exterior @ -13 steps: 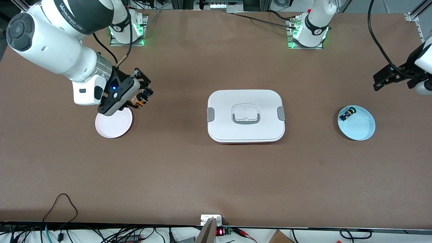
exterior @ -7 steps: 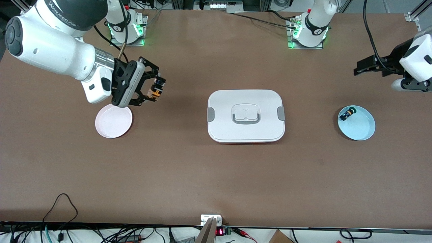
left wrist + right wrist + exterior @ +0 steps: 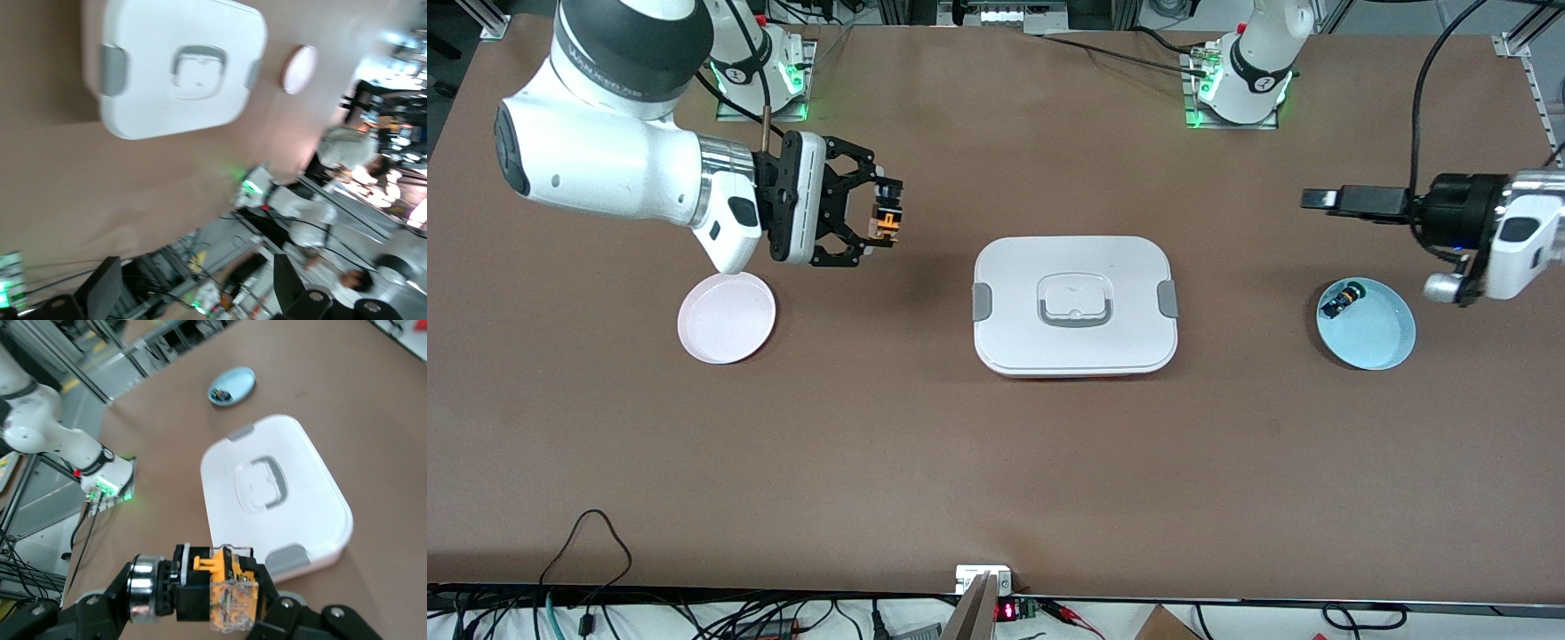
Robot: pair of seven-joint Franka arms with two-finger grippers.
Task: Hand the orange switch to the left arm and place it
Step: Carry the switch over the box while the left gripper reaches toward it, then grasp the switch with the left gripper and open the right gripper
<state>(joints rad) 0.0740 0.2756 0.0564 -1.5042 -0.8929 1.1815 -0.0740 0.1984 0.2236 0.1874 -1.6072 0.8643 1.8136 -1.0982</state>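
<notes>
My right gripper (image 3: 886,219) is shut on the orange switch (image 3: 887,220) and holds it in the air over bare table, between the pink plate (image 3: 727,317) and the white box (image 3: 1074,305). In the right wrist view the switch (image 3: 223,587) lies sideways between the fingers, black body and orange rear, with the box (image 3: 273,493) past it. My left gripper (image 3: 1319,197) is open and empty, held level in the air above the table near the light-blue plate (image 3: 1378,333), pointing toward the box. In the left wrist view its fingers (image 3: 103,293) stand wide apart.
A small blue-and-black part (image 3: 1343,300) lies in the light-blue plate at its rim. The pink plate is empty. The box stands mid-table between the two grippers, and also shows in the left wrist view (image 3: 173,63). Cables hang along the table's near edge.
My right gripper has lifted the switch from over the pink plate and moved it toward the box. My left arm has swung in from the table's end, its gripper turned level toward the box.
</notes>
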